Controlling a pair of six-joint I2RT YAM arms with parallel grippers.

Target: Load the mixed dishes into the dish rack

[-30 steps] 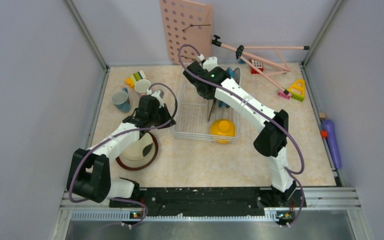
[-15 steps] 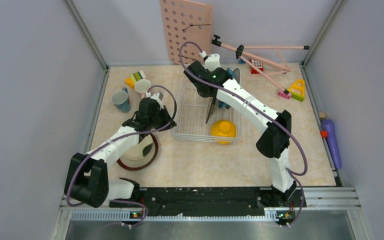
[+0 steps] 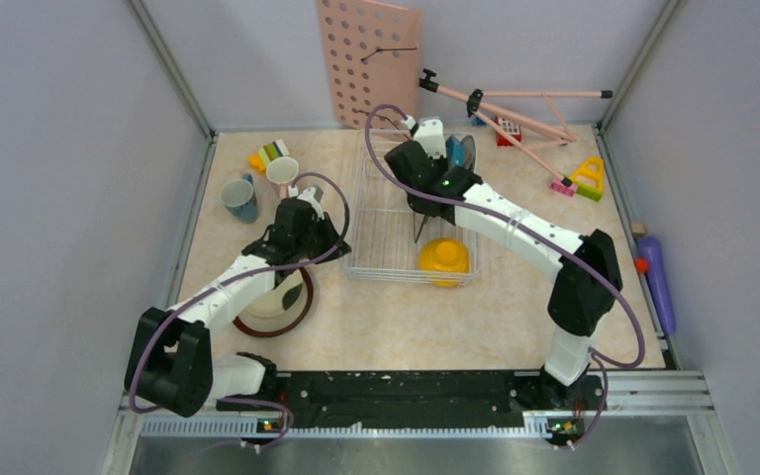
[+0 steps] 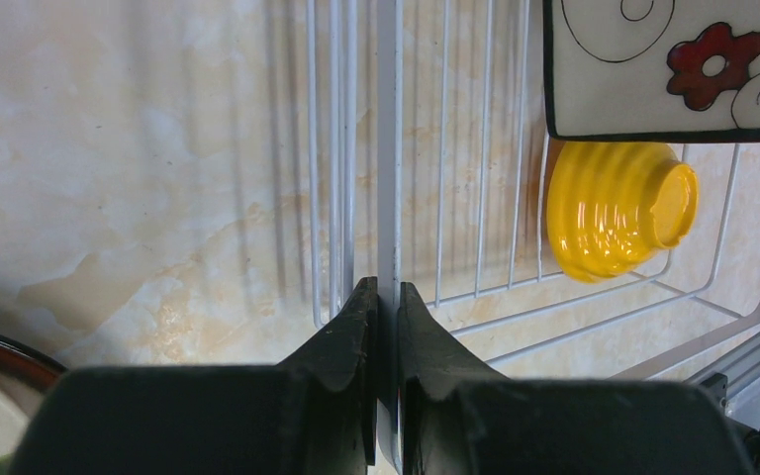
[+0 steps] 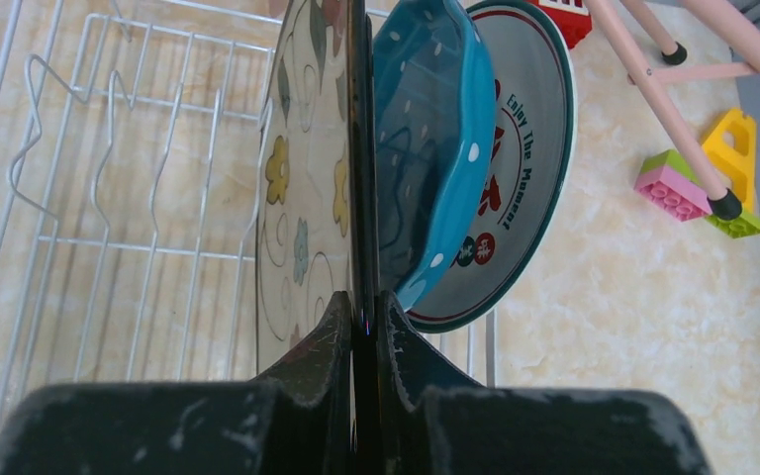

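Note:
The white wire dish rack (image 3: 356, 247) sits mid-table. My left gripper (image 3: 334, 242) is shut on its near-left rim wire (image 4: 386, 148). My right gripper (image 3: 421, 203) is shut on the square flowered black-rimmed plate (image 5: 302, 198), held on edge inside the rack next to the teal dotted plate (image 5: 426, 119) and the round white patterned plate (image 5: 524, 178). The yellow bowl (image 3: 443, 255) lies in the rack's near right corner. The teal mug (image 3: 239, 198) and pink mug (image 3: 282, 173) stand at the left. The brown-rimmed cream plate (image 3: 292, 302) lies under my left arm.
A pink pegboard (image 3: 371, 59) leans on the back wall. A pink folded stand (image 3: 515, 109) lies at the back right. Toy blocks (image 3: 586, 178) lie at the right, and more blocks (image 3: 269, 153) near the mugs. A purple object (image 3: 656, 277) lies on the right edge.
My right gripper has turned a little with the square plate, beside the plates at the rack's back right. My left gripper has stayed on the rack's rim.

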